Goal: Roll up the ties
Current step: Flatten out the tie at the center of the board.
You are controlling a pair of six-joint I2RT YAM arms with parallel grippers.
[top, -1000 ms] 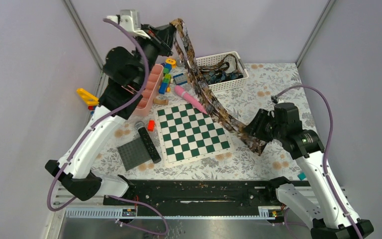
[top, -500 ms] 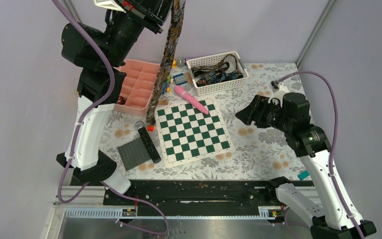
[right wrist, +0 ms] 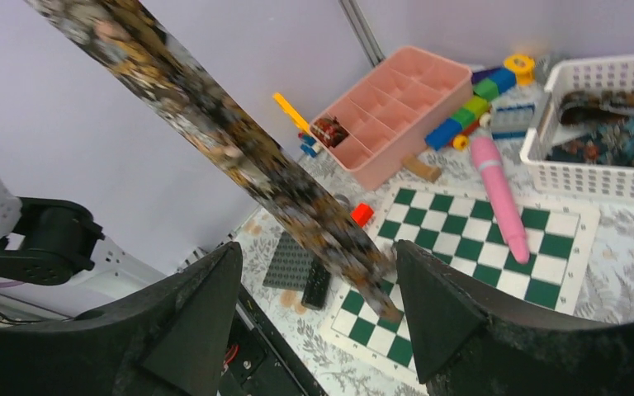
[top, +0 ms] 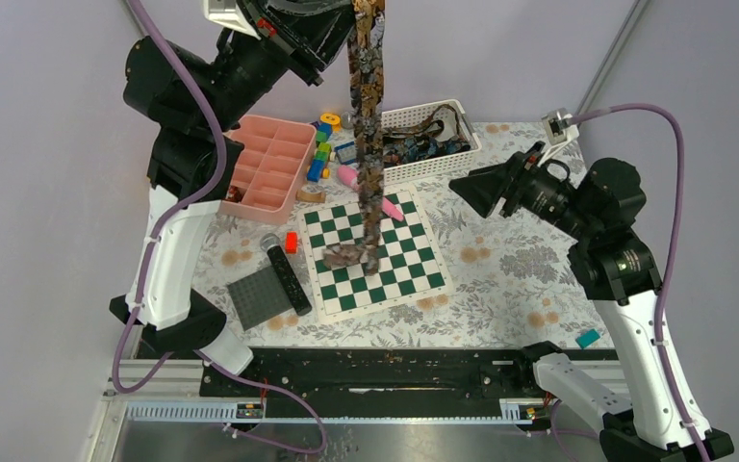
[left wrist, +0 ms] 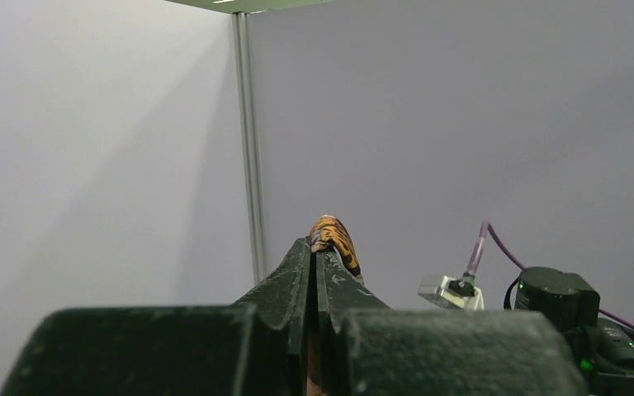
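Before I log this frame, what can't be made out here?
Top external: the hanging tie runs off the top edge.
Left wrist: the left gripper hides all but its tip.
Right wrist: its pattern is blurred.
Top external: ties in the white basket overlap, too small to count.

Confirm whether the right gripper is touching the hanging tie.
Apart. The top external view shows the open right gripper clear of the tie, with tablecloth visible between them.
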